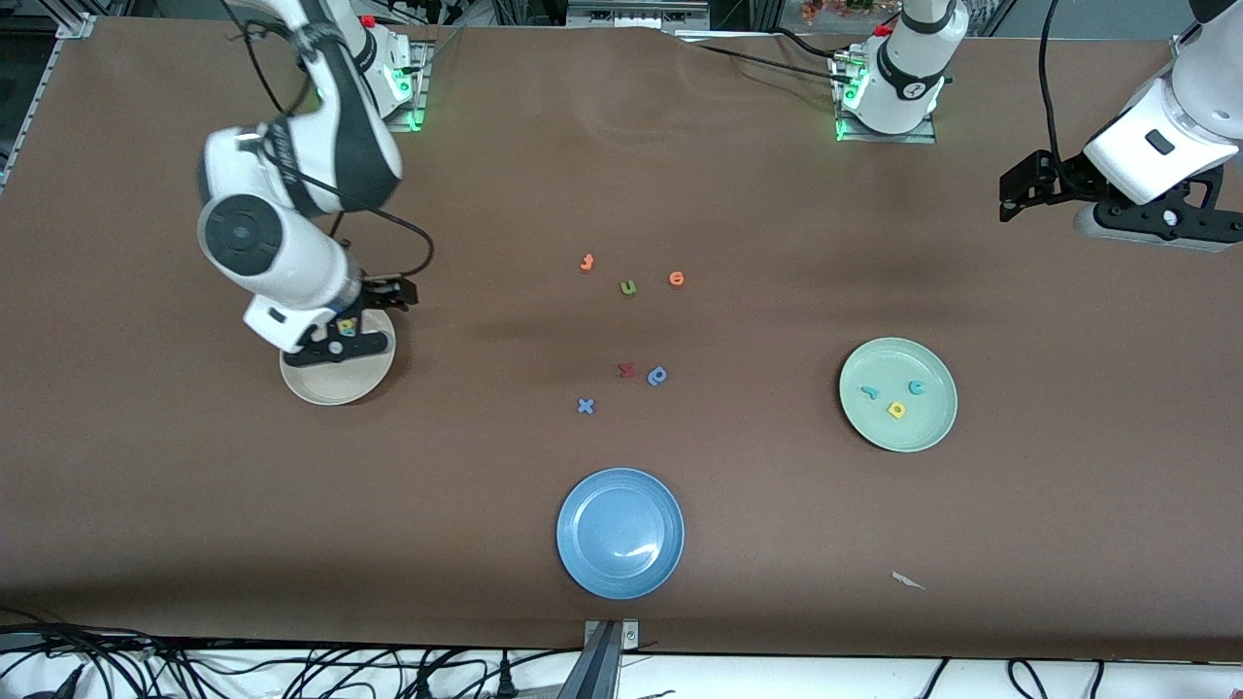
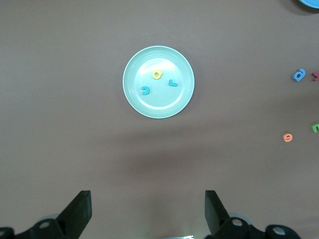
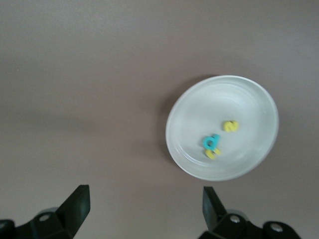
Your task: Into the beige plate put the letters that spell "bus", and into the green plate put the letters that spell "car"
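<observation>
At the right arm's end of the desk (image 1: 146, 485) you have the beige plate (image 1: 330, 383), and the right end effector (image 1: 374, 303) hangs well above it with its jaws spread wide and nothing between them. Your right wrist view shows that plate holding the teal b (image 3: 211, 142), which touches a yellow letter (image 3: 212, 154) that it partly hides, most likely the u, while the yellow s (image 3: 230, 126) lies a little apart from that pair. Toward the left arm's end you see the green plate (image 1: 898, 427) with the teal c (image 1: 917, 387), the teal r (image 1: 870, 392) and the yellow a (image 1: 895, 410) in it, all three apart from one another. Your left end effector (image 1: 1015, 194) waits high over bare desk near its own edge, released and empty, with its camera looking down on the green plate. Between the two plates you still have stray letters on the desk: an orange one (image 1: 587, 262), a green u (image 1: 628, 287) and a second orange one (image 1: 677, 279) in a loose row, and nearer the front camera a red one (image 1: 626, 370) just beside a blue rounded one (image 1: 657, 376), with a blue x (image 1: 586, 406) close by. Nearest the front camera sits the blue plate (image 1: 583, 553), and a small white scrap (image 1: 908, 581) lies toward the left arm's end.
</observation>
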Robot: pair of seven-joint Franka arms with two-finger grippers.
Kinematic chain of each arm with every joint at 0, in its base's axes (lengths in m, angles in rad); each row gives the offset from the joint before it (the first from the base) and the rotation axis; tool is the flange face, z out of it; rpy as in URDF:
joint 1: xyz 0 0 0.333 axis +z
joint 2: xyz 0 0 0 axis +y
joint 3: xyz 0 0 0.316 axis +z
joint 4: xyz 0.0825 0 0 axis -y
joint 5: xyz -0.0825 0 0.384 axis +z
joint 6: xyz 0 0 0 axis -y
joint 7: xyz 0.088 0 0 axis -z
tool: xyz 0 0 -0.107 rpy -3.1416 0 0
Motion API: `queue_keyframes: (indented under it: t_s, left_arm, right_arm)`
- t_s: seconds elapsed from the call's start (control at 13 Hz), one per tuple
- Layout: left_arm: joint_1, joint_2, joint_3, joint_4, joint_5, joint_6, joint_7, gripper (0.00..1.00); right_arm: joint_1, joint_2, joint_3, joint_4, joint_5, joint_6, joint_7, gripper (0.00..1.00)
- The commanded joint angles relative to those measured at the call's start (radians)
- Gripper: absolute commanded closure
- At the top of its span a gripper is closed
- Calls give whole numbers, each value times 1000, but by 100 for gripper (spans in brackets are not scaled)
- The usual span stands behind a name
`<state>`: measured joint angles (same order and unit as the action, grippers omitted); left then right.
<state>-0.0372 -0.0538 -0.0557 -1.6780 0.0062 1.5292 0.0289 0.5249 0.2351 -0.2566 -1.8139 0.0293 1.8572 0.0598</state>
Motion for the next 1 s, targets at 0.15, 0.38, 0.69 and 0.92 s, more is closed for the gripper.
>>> queue_keyframes:
  t_s: [0.15,0.38,0.69,0.92]
  left_arm:
    - [10,14,2,32,-14,-26,5,0]
    - [8,14,0,32,-14,-29,2,0]
    - [5,14,-1,32,-12,-29,8,0]
    - [3,14,-3,32,-12,-29,6,0]
  right_arm:
    - [-198,-158,135,74,-23,-174,-2,0]
    - [-261,-218,163,126,-14,-261,-3,0]
    - [-319,-253,188,189,-20,-322,-5,0]
    - [-350,-276,188,188,-9,-308,-38,0]
